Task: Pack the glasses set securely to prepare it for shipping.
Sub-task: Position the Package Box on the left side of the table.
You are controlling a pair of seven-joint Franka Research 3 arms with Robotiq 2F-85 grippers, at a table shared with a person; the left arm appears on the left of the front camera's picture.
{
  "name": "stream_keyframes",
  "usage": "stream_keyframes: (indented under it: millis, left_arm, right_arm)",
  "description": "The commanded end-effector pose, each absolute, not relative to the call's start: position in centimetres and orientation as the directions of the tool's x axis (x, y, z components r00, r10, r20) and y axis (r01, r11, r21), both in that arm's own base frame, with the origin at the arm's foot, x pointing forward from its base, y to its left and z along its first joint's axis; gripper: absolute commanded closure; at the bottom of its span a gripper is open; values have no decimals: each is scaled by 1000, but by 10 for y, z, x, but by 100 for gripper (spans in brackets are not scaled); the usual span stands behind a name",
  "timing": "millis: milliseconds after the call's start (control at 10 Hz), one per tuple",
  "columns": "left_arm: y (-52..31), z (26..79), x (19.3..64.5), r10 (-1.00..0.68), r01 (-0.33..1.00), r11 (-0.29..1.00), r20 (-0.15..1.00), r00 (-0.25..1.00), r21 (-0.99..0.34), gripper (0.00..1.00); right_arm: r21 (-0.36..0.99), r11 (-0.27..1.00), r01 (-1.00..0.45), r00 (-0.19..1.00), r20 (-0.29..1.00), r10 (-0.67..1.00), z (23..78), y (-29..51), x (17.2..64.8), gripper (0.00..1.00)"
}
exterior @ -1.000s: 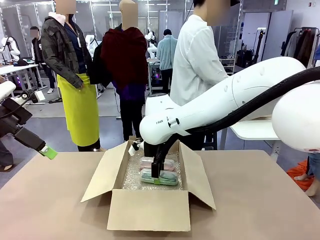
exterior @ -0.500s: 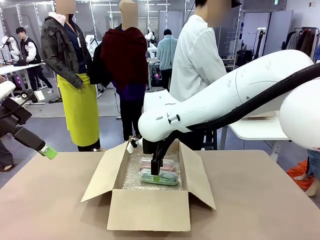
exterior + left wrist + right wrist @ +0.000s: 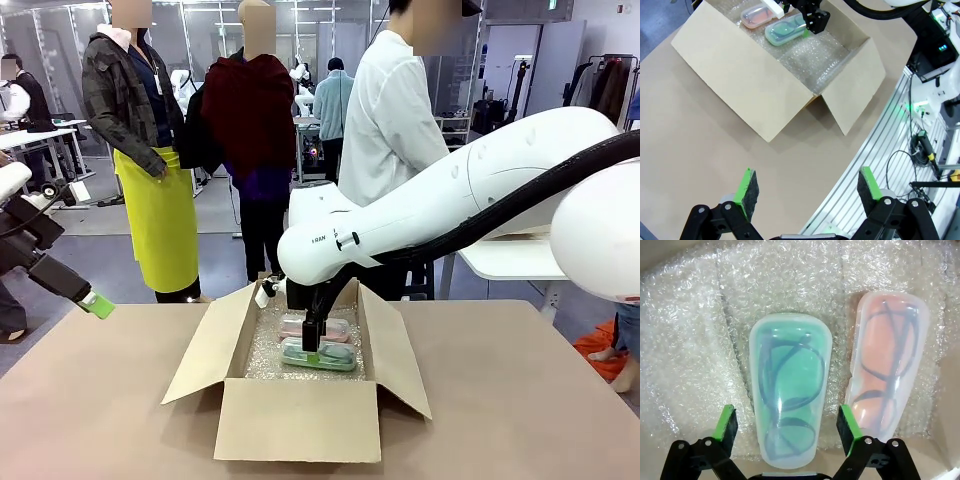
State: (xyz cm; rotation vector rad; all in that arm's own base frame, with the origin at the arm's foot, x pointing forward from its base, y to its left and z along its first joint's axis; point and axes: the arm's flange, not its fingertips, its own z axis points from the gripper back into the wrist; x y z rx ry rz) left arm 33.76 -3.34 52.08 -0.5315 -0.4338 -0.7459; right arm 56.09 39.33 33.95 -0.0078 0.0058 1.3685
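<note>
Cardboard box [image 3: 298, 432]: open, four flaps splayed, right gripper [image 3: 312, 352] reaching down inside it. Bubble wrap [image 3: 690, 340] lines the box floor, under and around that gripper's fingers. Brown table [image 3: 100, 400] lies beneath the left gripper [image 3: 807, 182]; the box is ahead of it, well apart. Aluminium rail [image 3: 875, 150] and cables [image 3: 920, 145] lie off its right-hand finger. Person in white shirt [image 3: 395, 120] stands beyond the box.

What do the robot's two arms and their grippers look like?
The right arm is glossy white with rounded shells, small dark print near the wrist and a thick black hose along it. The left gripper and right gripper are black, two-fingered, with bright green pads.
</note>
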Motion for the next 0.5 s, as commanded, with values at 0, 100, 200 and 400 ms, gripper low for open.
stream_keyframes:
  millis: [0,100,200,400]
  left_arm:
    - [-32,521,337,-519,746,590,563,643,-309,0]
    - [-32,521,337,-519,746,590,563,643,-309,0]
    - [-32,521,337,-519,746,590,563,643,-309,0]
    - [-32,521,337,-519,746,590,563,643,-309,0]
  right_arm:
    - [-1,214,-977,214,1,977,341,395,559,0]
    - [-1,214,-977,214,1,977,341,395,559,0]
    - [-1,214,-977,214,1,977,341,395,559,0]
    - [-2,201,-980,201,-9,980,340,393,561,0]
